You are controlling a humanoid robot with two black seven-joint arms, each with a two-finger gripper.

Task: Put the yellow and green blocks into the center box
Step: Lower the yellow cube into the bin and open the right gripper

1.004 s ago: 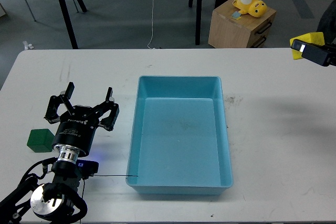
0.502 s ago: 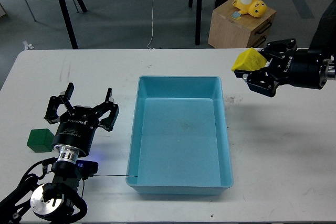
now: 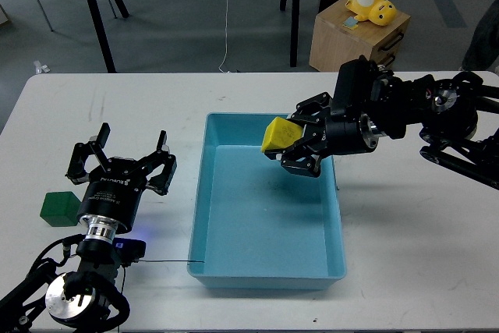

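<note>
My right pincer (image 3: 290,143) is clamped on the yellow block (image 3: 280,133), held above the blue box (image 3: 267,267). It looks light and rigid; flat faces suit gripping. Left pincer (image 3: 122,163) spread apart, green block (image 3: 60,208) beside it.

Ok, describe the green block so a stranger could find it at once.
Start at the blue box in the middle of the white table. Look left past the open left gripper to the table's left edge. The green block lies there, the only green thing on the table.

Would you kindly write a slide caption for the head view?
Right gripper holds the yellow block over the blue box; open left gripper waits beside the green block.
</note>
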